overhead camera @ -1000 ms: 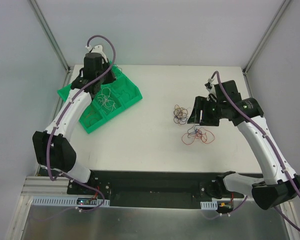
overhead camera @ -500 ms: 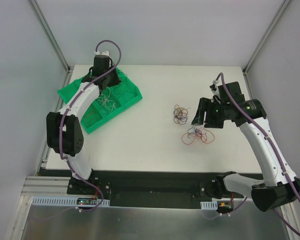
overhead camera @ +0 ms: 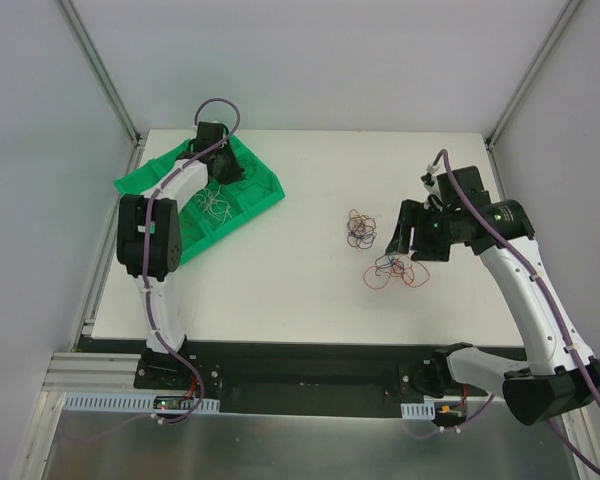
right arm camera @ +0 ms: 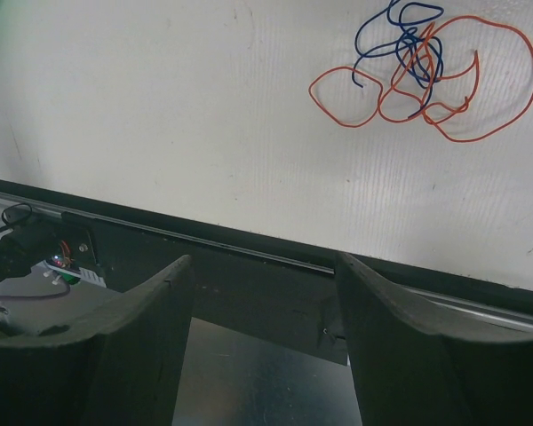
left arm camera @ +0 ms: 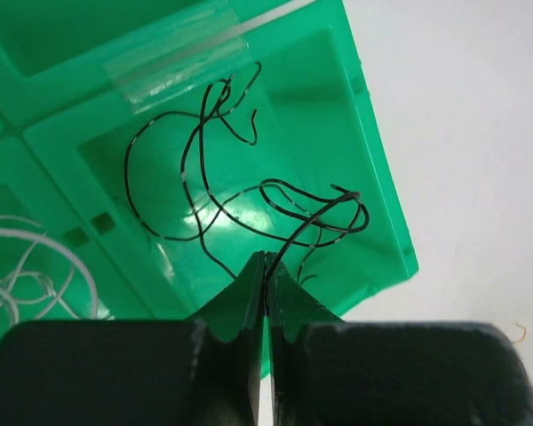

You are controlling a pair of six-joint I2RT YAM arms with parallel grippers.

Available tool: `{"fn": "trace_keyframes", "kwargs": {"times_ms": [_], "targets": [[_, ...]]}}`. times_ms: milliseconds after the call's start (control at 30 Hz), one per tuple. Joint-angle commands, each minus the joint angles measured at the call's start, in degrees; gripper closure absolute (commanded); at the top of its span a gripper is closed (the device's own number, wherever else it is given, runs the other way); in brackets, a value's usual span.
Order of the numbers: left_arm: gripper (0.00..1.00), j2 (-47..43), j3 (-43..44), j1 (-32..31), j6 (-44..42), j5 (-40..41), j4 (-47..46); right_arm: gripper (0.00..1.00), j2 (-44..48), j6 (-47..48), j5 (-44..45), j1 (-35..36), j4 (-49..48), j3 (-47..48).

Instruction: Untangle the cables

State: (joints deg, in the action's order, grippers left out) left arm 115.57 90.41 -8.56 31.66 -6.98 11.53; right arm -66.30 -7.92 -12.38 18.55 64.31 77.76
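A green tray point(overhead camera: 268, 190) stands at the back left of the table. My left gripper point(overhead camera: 226, 160) hangs over its far compartment, shut on a thin black cable point(left arm camera: 215, 182) whose loops lie in that compartment of the green tray point(left arm camera: 377, 191). In the left wrist view the strand runs straight into the left gripper point(left arm camera: 266, 259). White cables point(overhead camera: 212, 201) lie in a nearer compartment. A red and blue clump point(overhead camera: 392, 270) and a darker orange-brown clump point(overhead camera: 360, 229) lie on the table. My right gripper point(overhead camera: 402, 232) hovers open just right of them, with nothing between its fingers point(right arm camera: 265, 259); the red and blue clump point(right arm camera: 422, 75) lies ahead of it.
The white table point(overhead camera: 280, 290) ends in a black rail point(overhead camera: 310, 365) at the near edge, seen close under the right gripper. White cables point(left arm camera: 18, 266) show at the left edge of the left wrist view. Grey walls and frame posts surround the table.
The left arm has folded in, its elbow swinging right and up, and its gripper has shifted slightly right over the tray's back compartment. The right gripper has drifted a little right.
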Motion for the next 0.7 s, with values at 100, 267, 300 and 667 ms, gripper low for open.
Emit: {"fn": "trace_keyframes", "kwargs": {"times_ms": [100, 267, 300, 667], "targets": [[0.96, 2.1, 5.0, 0.2, 3.0, -4.2, 0.2, 0.34, 1.0, -0.3, 0.3, -0.4, 1.4, -0.2], [0.62, -4.8, 3.0, 0.4, 2.1, -3.9, 1.4, 0.34, -0.4, 0.6, -0.2, -0.7, 1.6, 1.4], [0.56, -6.4, 2.3, 0.4, 1.7, -3.4, 1.6, 0.34, -0.8, 0.8, -0.5, -1.0, 1.5, 1.3], [0.46, -26.9, -13.6, -2.8, 3.4, -12.0, 1.8, 0.33, -13.5, -1.0, -9.3, -7.2, -4.1, -5.9]]}}
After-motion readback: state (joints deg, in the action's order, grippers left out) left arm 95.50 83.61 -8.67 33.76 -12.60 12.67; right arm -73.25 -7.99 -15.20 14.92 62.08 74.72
